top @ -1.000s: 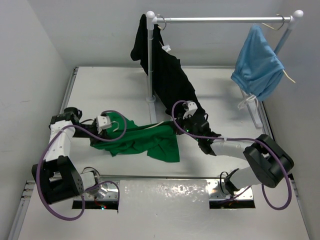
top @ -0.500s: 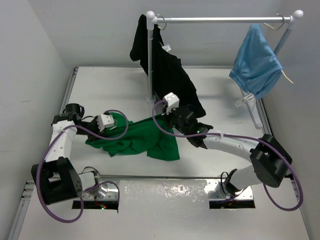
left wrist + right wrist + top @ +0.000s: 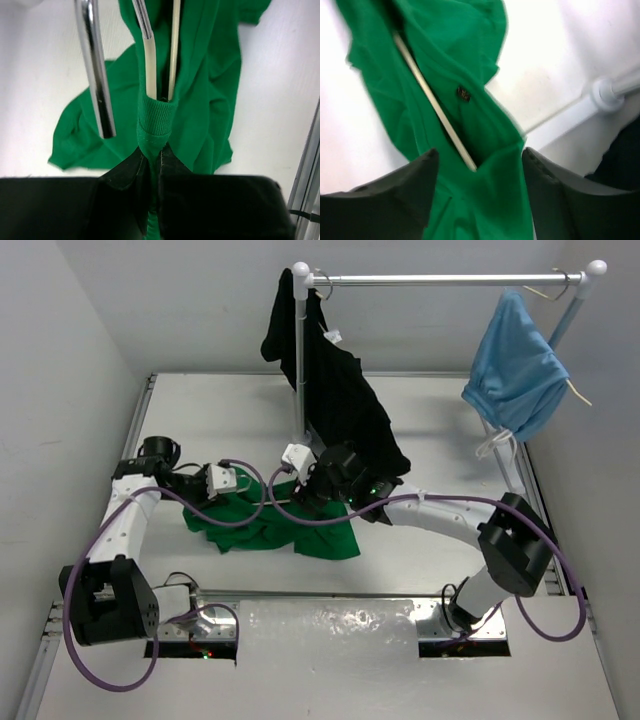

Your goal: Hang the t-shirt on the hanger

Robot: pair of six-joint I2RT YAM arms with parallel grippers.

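Note:
The bright green t-shirt (image 3: pixel 268 527) lies crumpled on the white table between the two arms. My left gripper (image 3: pixel 222 483) is shut on its ribbed collar (image 3: pixel 156 117). Two thin cream-white arms of the hanger (image 3: pixel 150 65) run into that collar opening, with a shiny metal rod (image 3: pixel 96 75) beside them. My right gripper (image 3: pixel 298 498) hovers over the shirt's right part with its jaws open. In the right wrist view, green cloth (image 3: pixel 470 60) and one hanger arm (image 3: pixel 434 104) lie between the open fingers (image 3: pixel 412 182), untouched. My right gripper (image 3: pixel 477 165) holds nothing.
A metal clothes rack (image 3: pixel 440 280) spans the back of the table, its post foot (image 3: pixel 301 437) just behind the shirt. A black garment (image 3: pixel 345 405) hangs from the rack down to the right arm. A light-blue garment (image 3: pixel 515 365) hangs at the right end.
My right arm swung left from the right end of the green t-shirt, which it had gripped, and its jaws opened. My left gripper shifted slightly back and right, still clamping the collar.

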